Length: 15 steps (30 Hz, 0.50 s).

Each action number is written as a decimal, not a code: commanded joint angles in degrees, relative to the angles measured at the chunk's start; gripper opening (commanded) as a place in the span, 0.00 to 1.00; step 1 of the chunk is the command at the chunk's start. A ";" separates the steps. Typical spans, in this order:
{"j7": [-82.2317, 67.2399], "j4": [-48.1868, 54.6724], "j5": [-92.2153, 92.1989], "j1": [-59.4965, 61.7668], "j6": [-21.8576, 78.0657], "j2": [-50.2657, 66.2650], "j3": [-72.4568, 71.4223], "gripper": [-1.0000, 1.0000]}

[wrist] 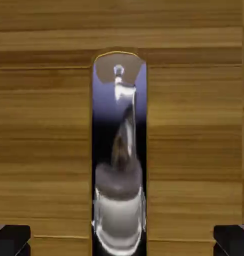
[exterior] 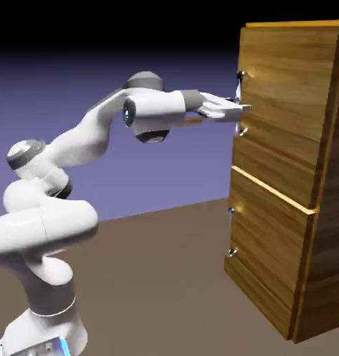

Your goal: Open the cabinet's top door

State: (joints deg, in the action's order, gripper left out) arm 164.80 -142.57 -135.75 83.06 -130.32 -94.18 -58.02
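Exterior view: arm held level so its jaws bracket the handle [exterior: 241, 104] of the top door [exterior: 287, 111], high on the cabinet [exterior: 318, 229] standing on the bench [exterior: 151, 278]; whether they grip it cannot be told.

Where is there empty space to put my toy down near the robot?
The brown table lies bare between the robot's base and the cabinet. Up high it's crowded: the gripper is at the top door's handle.

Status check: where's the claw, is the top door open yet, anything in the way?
Claw at top door's handle, grip unconfirmed. Top door looks shut. Nothing blocking.
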 commanded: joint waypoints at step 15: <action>-20.03 -17.31 7.40 -4.51 37.38 10.20 19.58 0.00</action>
State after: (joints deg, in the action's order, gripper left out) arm 144.77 -159.88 -128.33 78.55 -93.01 -83.98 -38.44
